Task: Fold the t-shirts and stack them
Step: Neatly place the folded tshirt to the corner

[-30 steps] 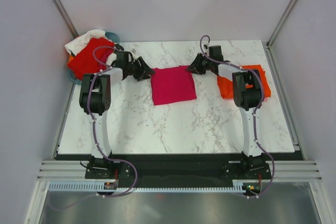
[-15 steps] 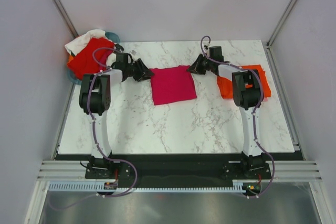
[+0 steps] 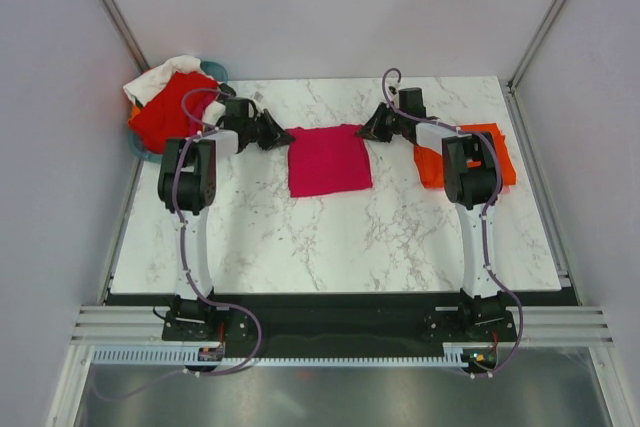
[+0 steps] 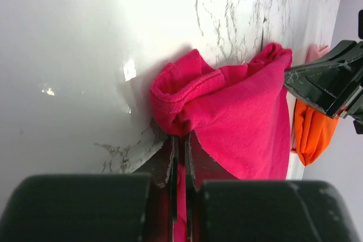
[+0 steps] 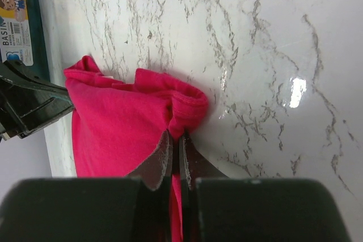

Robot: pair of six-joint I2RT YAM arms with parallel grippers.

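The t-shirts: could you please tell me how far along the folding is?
Done: orange t-shirt looks folded, on the right. In hand: left gripper and right gripper pinch the magenta t-shirt at its far corners. Left: red t-shirt and white t-shirt, heaped in the basket.

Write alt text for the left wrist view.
The left fingers, shut, pinch a bunched corner of the pink shirt on a marble table. At the right edge, the right fingers meet its other corner, with an orange shirt beyond.
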